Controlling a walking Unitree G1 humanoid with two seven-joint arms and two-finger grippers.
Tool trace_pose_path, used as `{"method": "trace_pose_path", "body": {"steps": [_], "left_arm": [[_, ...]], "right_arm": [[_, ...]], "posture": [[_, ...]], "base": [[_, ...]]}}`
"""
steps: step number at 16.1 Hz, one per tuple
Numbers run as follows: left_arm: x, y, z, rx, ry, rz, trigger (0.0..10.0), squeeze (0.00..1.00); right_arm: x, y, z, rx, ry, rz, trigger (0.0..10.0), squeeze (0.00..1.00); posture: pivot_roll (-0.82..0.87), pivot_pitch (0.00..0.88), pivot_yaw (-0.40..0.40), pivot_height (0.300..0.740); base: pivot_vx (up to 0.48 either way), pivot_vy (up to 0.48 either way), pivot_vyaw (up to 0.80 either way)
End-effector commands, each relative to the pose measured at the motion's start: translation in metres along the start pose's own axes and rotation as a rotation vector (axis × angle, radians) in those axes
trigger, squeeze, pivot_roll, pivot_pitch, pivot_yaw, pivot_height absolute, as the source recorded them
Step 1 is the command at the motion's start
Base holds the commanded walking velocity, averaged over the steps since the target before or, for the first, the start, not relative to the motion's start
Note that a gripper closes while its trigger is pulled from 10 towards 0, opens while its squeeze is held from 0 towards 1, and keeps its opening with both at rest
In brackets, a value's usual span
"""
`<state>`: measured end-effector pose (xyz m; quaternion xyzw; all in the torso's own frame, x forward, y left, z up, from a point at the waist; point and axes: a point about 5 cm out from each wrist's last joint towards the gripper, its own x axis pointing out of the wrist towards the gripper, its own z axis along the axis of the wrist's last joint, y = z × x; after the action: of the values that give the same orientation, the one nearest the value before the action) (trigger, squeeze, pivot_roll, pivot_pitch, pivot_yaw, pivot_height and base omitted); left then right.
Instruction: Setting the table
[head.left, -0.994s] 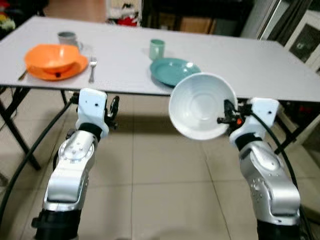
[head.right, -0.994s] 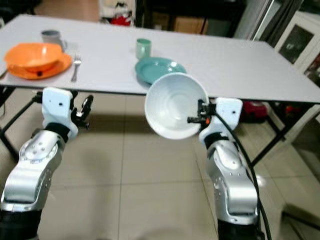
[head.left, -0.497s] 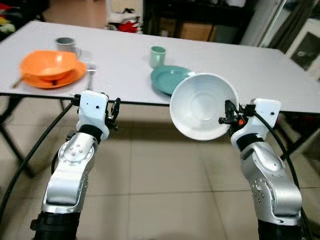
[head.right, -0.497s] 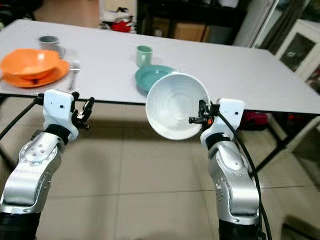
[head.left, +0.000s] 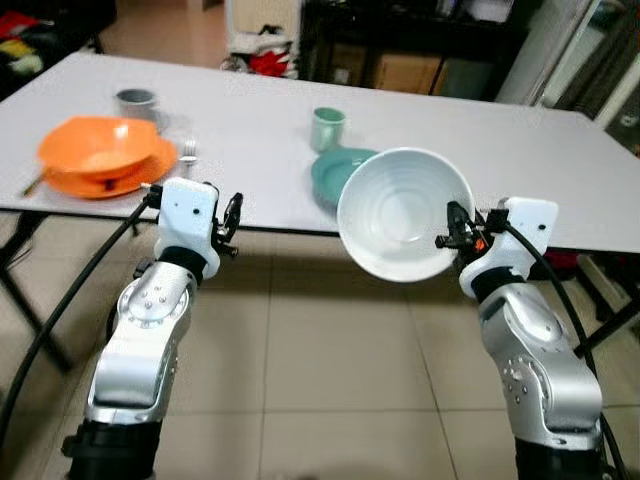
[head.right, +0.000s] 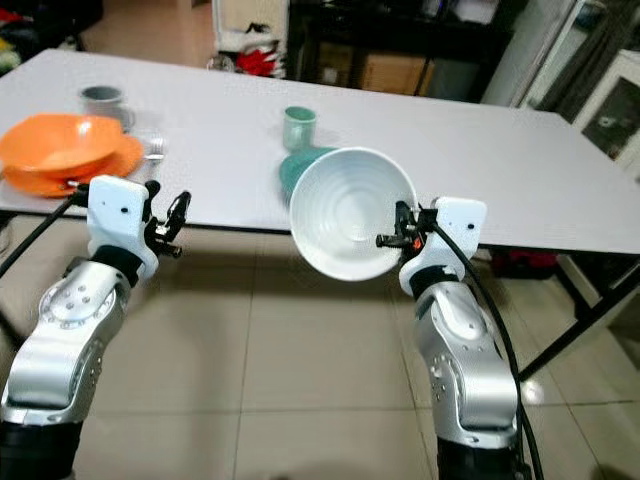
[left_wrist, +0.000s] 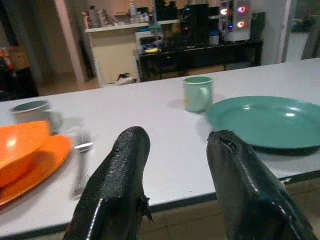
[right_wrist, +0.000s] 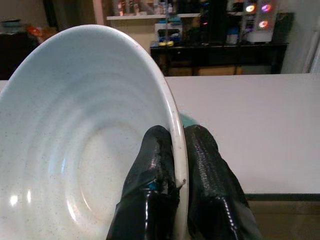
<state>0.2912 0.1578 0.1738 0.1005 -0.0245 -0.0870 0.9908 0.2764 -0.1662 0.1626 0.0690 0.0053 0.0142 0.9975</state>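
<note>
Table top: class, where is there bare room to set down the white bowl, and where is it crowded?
Bare: the table right of the green plate, and the strip between fork and green cup. Crowded: around the orange bowl and grey mug. The right claw holds the white bowl.

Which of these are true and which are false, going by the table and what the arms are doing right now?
1. The right gripper pinches the rim of the white bowl. True.
2. The left gripper holds the fork. False: its jaws are open and empty; the fork lies on the table.
3. An orange bowl sits on an orange plate. True.
4. The white bowl already rests on the green plate. False: it is held in the air before the table edge.
5. A green cup stands beyond the green plate. True.
</note>
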Motion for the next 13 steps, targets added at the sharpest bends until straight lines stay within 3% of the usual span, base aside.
{"method": "trace_pose_path", "body": {"steps": [1, 13], "left_arm": [[0.0005, -0.0047, 0.0045, 0.011, -0.015, -0.03, 10.0, 0.0], [-0.0016, -0.0081, 0.0028, 0.015, -0.004, -0.055, 10.0, 0.0]], "right_arm": [[-0.0002, -0.0035, 0.0089, 0.004, -0.038, -0.018, 10.0, 0.0], [0.0005, -0.0118, 0.0045, 0.017, -0.006, -0.053, 10.0, 0.0]], "posture": [[0.09, 0.0, -0.086, 0.74], [0.08, 0.0, -0.074, 0.74]], "base": [[0.398, 0.0, 0.0], [0.407, 0.0, 0.0]]}}
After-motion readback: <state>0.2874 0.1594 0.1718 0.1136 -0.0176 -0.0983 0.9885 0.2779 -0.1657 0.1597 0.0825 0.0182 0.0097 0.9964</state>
